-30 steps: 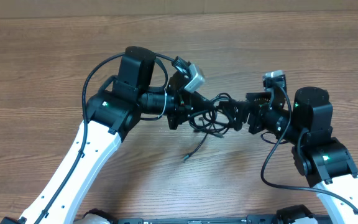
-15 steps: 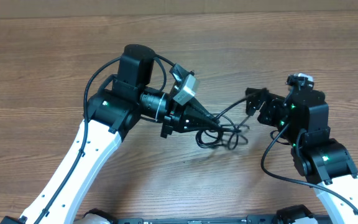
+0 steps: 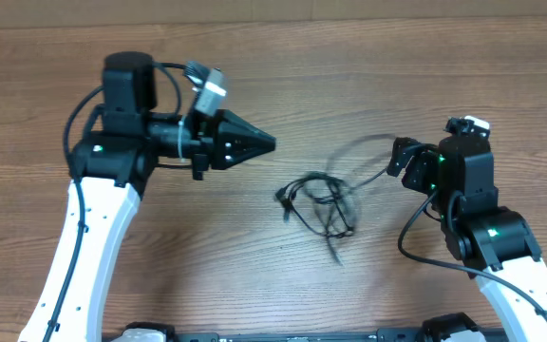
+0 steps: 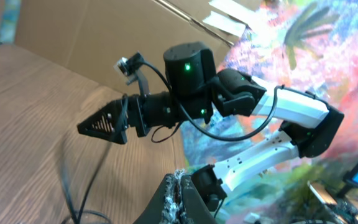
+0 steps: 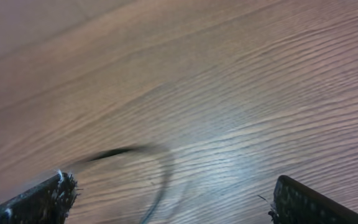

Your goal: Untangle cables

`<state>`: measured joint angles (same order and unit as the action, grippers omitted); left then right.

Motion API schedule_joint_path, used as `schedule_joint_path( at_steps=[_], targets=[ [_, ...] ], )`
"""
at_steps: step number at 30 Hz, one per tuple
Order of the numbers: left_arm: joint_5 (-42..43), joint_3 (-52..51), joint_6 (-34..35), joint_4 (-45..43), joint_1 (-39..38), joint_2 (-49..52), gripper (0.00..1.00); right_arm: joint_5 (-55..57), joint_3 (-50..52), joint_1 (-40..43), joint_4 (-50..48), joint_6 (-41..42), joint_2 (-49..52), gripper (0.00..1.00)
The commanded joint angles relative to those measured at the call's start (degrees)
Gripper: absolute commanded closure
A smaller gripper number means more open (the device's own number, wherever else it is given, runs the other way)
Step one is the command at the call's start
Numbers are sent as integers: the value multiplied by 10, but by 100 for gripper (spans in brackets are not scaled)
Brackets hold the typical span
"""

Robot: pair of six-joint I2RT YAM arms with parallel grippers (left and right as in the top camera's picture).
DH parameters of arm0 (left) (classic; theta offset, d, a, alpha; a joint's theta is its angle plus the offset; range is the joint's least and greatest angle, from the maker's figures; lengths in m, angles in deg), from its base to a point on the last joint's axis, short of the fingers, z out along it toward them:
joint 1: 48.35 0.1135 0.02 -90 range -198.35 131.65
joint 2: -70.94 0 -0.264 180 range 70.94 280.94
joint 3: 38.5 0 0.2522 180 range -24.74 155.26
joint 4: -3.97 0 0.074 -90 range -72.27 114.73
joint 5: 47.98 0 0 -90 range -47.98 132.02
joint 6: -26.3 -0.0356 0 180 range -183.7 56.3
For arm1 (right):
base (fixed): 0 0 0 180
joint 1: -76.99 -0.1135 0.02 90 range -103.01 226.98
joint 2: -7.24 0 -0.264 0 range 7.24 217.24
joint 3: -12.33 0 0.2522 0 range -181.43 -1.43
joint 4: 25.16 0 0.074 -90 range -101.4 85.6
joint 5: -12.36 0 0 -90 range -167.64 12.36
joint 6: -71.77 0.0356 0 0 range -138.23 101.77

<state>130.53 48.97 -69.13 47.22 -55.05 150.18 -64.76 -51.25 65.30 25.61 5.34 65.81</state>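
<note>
I hold the left gripper point(image 3: 266, 143) clenched empty and the right gripper point(image 3: 396, 163) spread wide, the cables point(image 3: 319, 201) lying tangled on the table point(image 3: 254, 57) between them, probably to choose a strand.

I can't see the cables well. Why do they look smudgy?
Overhead: the cables are mostly sharp, only the loop toward the right arm smears, likely motion. Left wrist: a blurred streak low left. Right wrist: a ghostly arc over the soft-focus table.
</note>
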Motion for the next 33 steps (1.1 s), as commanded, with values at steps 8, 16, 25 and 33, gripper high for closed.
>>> schedule_joint_path(
  at_steps=[8, 16, 25, 33],
  targets=[
    [-102, 6, 33, 73, 33, -14, 89, 17, -5, 2, 50, -12, 20, 0],
    [-337, 2, 31, 168, -67, -10, 28, -54, -4, 12, 181, 70, 20, 0],
    [-546, -14, 52, 203, -217, 49, 21, -229, -4, 12, 223, -11, 20, 0],
    [-490, -13, 167, 104, -230, 215, 18, -150, -4, 13, 200, 136, 20, 0]
  ],
)
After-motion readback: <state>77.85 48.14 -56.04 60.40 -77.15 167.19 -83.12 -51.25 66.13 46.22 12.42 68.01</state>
